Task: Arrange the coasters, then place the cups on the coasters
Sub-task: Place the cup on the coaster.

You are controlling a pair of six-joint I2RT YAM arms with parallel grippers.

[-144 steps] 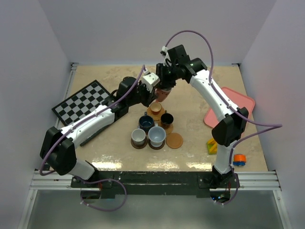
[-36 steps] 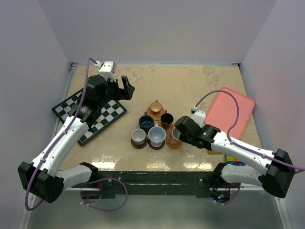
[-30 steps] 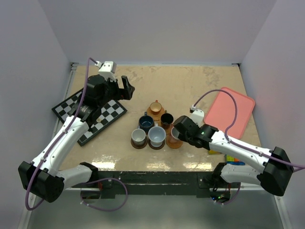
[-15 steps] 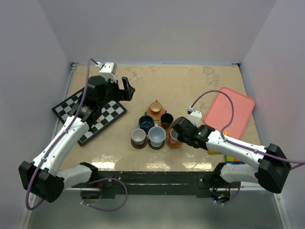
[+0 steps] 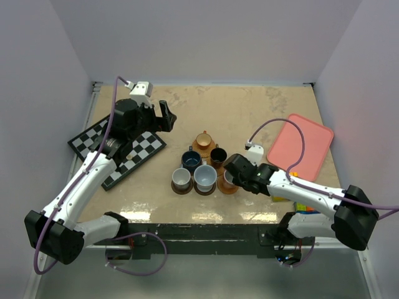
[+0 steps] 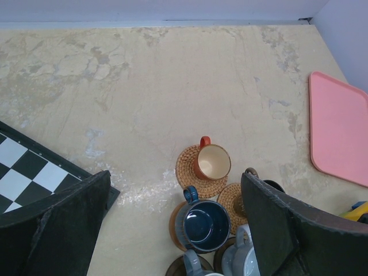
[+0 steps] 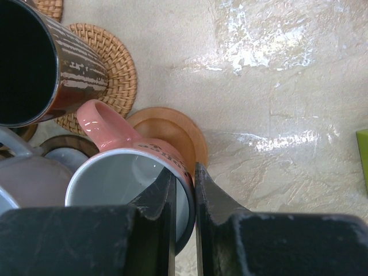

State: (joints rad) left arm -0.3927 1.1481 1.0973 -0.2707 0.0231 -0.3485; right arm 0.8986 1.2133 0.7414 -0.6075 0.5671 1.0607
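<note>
The right pincer (image 7: 183,172) is almost closed. Its two fingers nip the rim of a pink cup (image 7: 129,172), one finger inside the pale bowl and one outside. Only the right wrist view shows this; from above, the arm hides the grip and the cup shows as no more than a pale mouth.

Under the cup and reaching past its far side lies a smooth orange coaster (image 7: 175,129). Whether the cup rests on it or hangs just over it I cannot tell. Ahead and to the left of the fingers a black cup (image 7: 34,63) stands on a woven coaster (image 7: 115,75), close to the pink handle. To the right of the fingers is open table (image 7: 276,115), up to the edge of a green block (image 7: 363,158).

The left pincer (image 5: 163,117) stands wide open with nothing in it, above the far corner of the checkerboard (image 5: 118,146) and well apart from the cups. Between its fingers its own view shows an orange cup (image 6: 211,161) on a second woven coaster (image 6: 190,172). Nearer to it is a dark blue cup (image 6: 206,225). Far to its right a pink tray (image 6: 339,126) lies by the table's right edge, and what shows of it is plain pink.
</note>
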